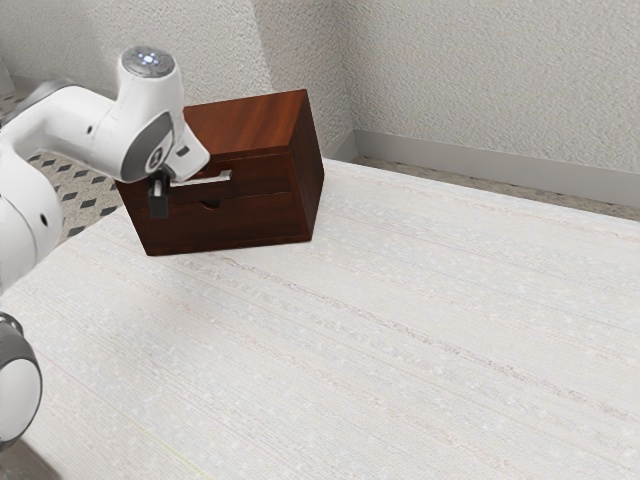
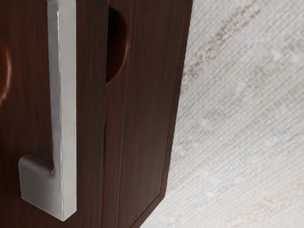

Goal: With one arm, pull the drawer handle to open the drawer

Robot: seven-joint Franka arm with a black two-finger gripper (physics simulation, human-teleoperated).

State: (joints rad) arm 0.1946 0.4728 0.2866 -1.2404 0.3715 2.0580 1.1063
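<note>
A dark wooden drawer box (image 1: pixel 262 122) stands on the table toward the back of the exterior view's left. Its upper drawer front (image 1: pixel 262 174) carries a long silver bar handle (image 1: pixel 207 180) and looks flush with the box's face. My black gripper (image 1: pixel 158 203) hangs in front of that face, at the handle's end on the exterior view's left, partly covering it. In the wrist view the handle (image 2: pixel 61 104) runs close under my hand along the dark drawer front (image 2: pixel 90 123), one mounting foot showing.
A half-round finger notch (image 1: pixel 209 204) (image 2: pixel 116 47) is cut in the panel below the handle. The pale wood-grain table (image 1: pixel 400 330) stretches wide to the exterior view's right and front. A textured wall (image 1: pixel 480 70) rises behind the box.
</note>
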